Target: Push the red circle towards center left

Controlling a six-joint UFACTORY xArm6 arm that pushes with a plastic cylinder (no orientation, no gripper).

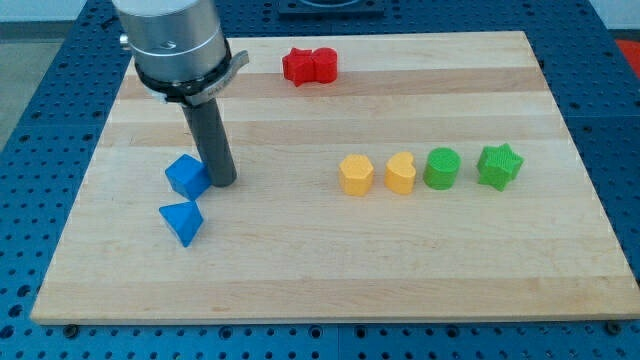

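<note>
Two red blocks touch each other near the view's top, left of centre. The right one (pixel 324 64) looks rounded, like the red circle. The left one (pixel 297 67) has a shape I cannot make out. My tip (pixel 222 184) rests on the board far to their lower left, right against the right side of a blue cube (pixel 187 176). The dark rod rises from there to the arm's metal collar (pixel 180 45) at the view's top left.
A blue triangle (pixel 182 221) lies just below the blue cube. On the view's right a row runs left to right: yellow hexagon (pixel 356 174), yellow heart (pixel 401 173), green circle (pixel 442 168), green star (pixel 499 166). The wooden board (pixel 320 280) has edges all round.
</note>
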